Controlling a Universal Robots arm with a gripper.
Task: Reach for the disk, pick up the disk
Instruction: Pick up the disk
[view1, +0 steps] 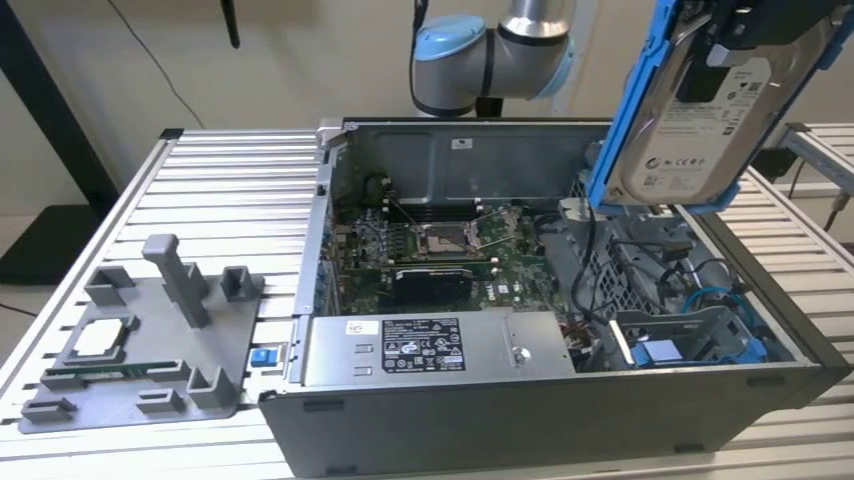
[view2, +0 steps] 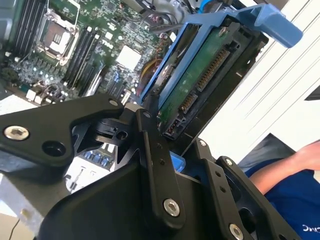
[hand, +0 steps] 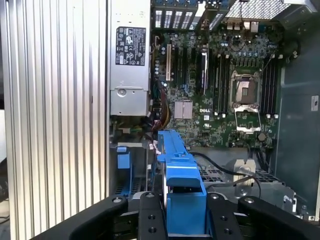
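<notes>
Bright blue plastic frames the disk (view1: 707, 120), a silver-grey hard drive with a white label, shown in the exterior view lifted clear above the open computer case (view1: 534, 420) and tilted steeply on edge. The gripper (view1: 754, 40) holds it from above; in both wrist views the black jaws are closed on the blue bracket, with the drive's green circuit board and connector edge (view2: 200, 85) facing the second wrist camera.

Step in hand: the reach is complete and the pick-up appears done, since the disk hangs free of the drive bay (view1: 681, 345), which lies directly beneath it in the case. Judged from this, what remains calls only for a firm, steady hold, because the drive is gripped near one end and hangs long below the jaws.

Within the case, the motherboard (hand: 220, 85) with its open processor socket (hand: 246, 92) sits beside the bay, and the grey power supply box (view1: 434, 345) lies along the case's front wall. Beside the case, on the slatted metal worktop (view1: 227, 190), stands a grey fixture tray (view1: 147, 340).

Writing: the disk's white label carries fine print and certification marks, and the power supply bears a black label, but none is legible enough to transcribe. A person's blue sleeve (view2: 295, 200) appears beyond the jaws.
</notes>
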